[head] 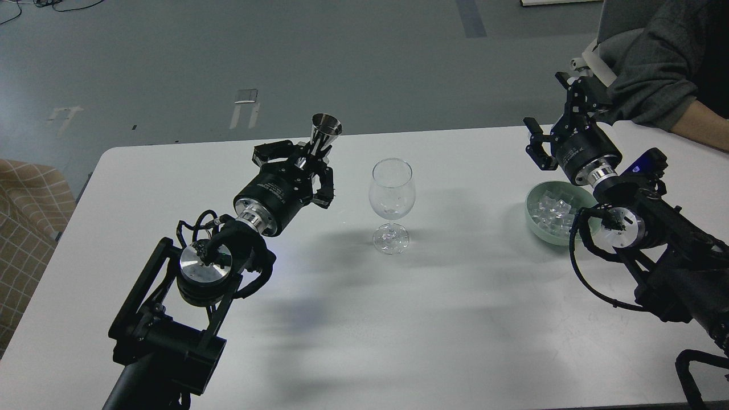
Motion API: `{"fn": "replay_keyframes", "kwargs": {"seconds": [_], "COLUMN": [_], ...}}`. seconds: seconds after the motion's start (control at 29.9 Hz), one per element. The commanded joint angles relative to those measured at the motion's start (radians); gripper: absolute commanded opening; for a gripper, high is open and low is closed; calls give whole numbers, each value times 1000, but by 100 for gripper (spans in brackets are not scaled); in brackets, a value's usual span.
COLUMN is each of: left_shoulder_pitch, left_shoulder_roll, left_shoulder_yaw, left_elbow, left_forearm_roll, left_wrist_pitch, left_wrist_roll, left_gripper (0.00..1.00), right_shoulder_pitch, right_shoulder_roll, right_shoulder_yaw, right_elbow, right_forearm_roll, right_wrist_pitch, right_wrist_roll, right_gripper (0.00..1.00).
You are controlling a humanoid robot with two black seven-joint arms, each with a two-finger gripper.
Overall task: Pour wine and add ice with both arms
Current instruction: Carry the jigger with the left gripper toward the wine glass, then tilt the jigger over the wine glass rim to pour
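left end effector (307, 165) holds a shiny metal jigger (324, 132) upright, left of the wine glass (391, 196) | right end effector (561, 122) spread wide, holding nothing, just past the green bowl (538, 219) | ice (555, 212) sits in bowl, right side of white bench (398, 319) | glass mid-bench

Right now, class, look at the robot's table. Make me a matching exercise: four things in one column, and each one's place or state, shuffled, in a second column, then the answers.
Things:
1. wine glass
2. metal jigger
3. ice
4. right hand

Places or states:
A. lying in the pale green bowl
B. standing upright at the table's middle
C. raised above the table's right side, fingers spread, holding nothing
D. held upright in the left hand

Pairs: 1-B, 2-D, 3-A, 4-C
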Motion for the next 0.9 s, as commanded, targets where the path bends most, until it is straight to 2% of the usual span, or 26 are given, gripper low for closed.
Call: {"fn": "replay_keyframes", "kwargs": {"seconds": [0.0,0.3,0.87], "left_shoulder_pitch": [-1,5,-1], "left_shoulder_roll": [0,0,0], "left_shoulder_yaw": [2,92,100], "left_elbow": [-17,-46,-49], "left_forearm_roll": [0,1,89], "left_wrist_pitch": [-1,-3,-17], "left_wrist_roll": [10,10,4], "left_gripper": [12,12,12], "right_shoulder_pitch": [0,0,-2], "right_shoulder_roll": [1,0,0], "right_shoulder_yaw": [1,1,1], "right_elbow": [0,0,0], "right_forearm_roll": [0,0,0], "right_wrist_pitch": [0,0,0], "right_wrist_roll": [0,0,0], "right_gripper": [100,100,100]}}
